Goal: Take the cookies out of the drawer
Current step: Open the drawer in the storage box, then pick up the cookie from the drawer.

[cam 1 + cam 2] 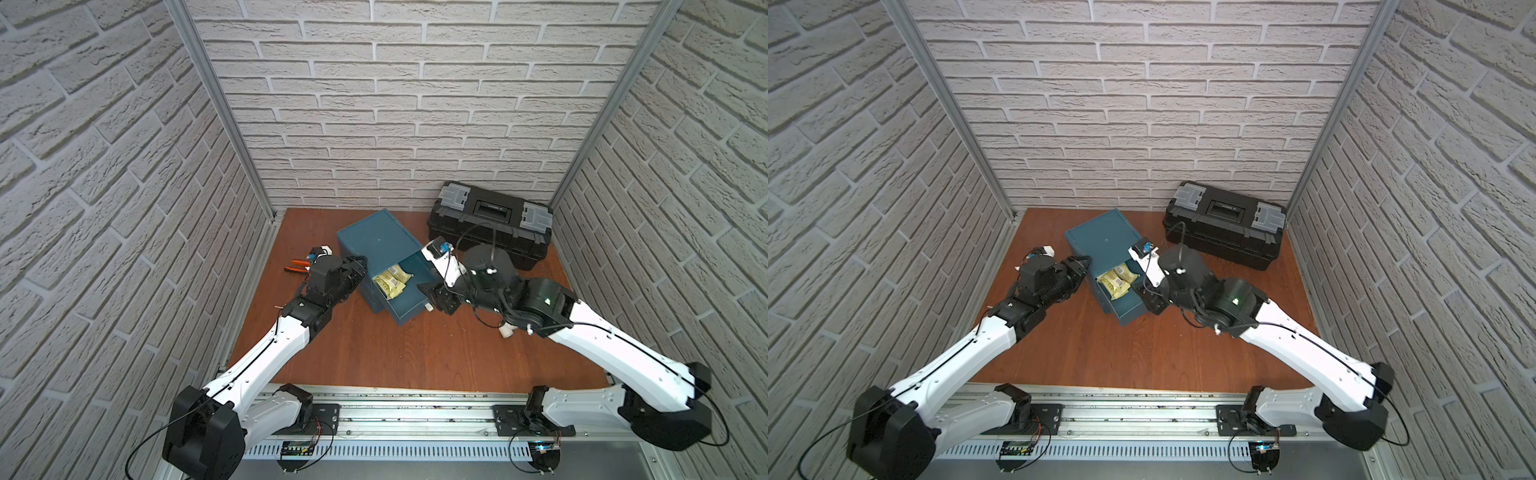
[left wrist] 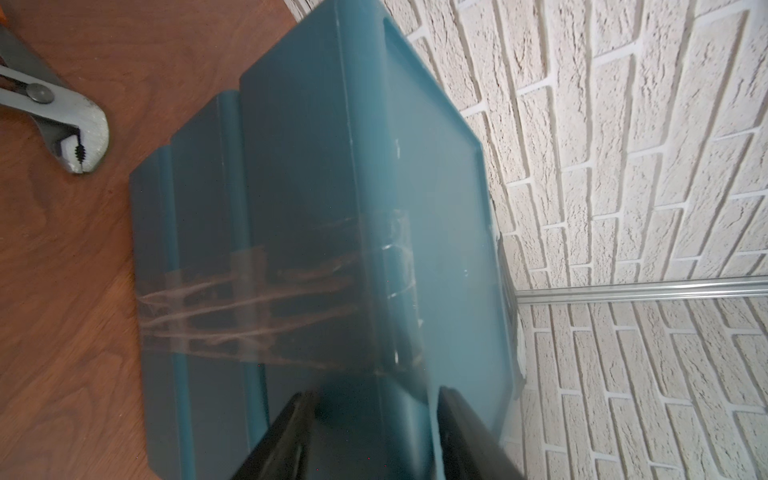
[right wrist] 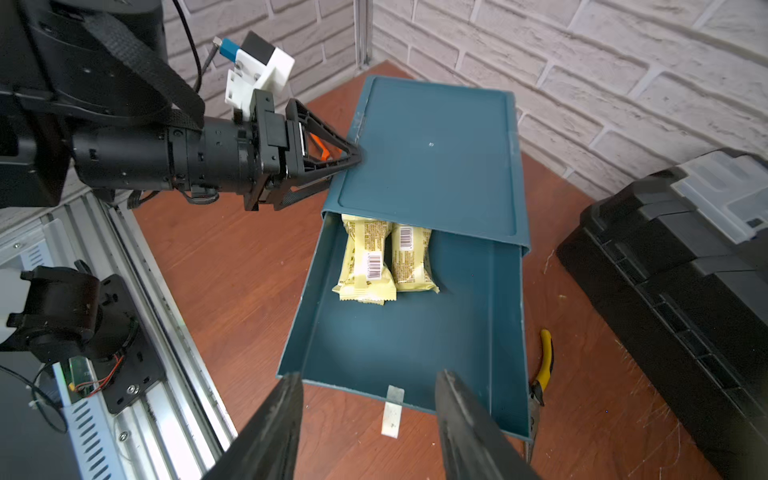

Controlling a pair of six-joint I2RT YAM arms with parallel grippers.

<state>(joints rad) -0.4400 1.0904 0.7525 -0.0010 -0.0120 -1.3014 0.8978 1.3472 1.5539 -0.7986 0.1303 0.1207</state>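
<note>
The right pincer (image 3: 369, 376) hung spread before the open drawer (image 3: 399, 345); the left pincer (image 3: 355, 154) pinched the rim of the blue case (image 3: 428, 166). At least 2 pale-gold cookie packets (image 1: 390, 282) lay inside, mid-frame in a top view: probably light, slippery; grab an end seam.

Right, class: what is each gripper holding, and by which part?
Left gripper clamps the blue cabinet by its upper side edge; right gripper open, holding nothing.
</note>
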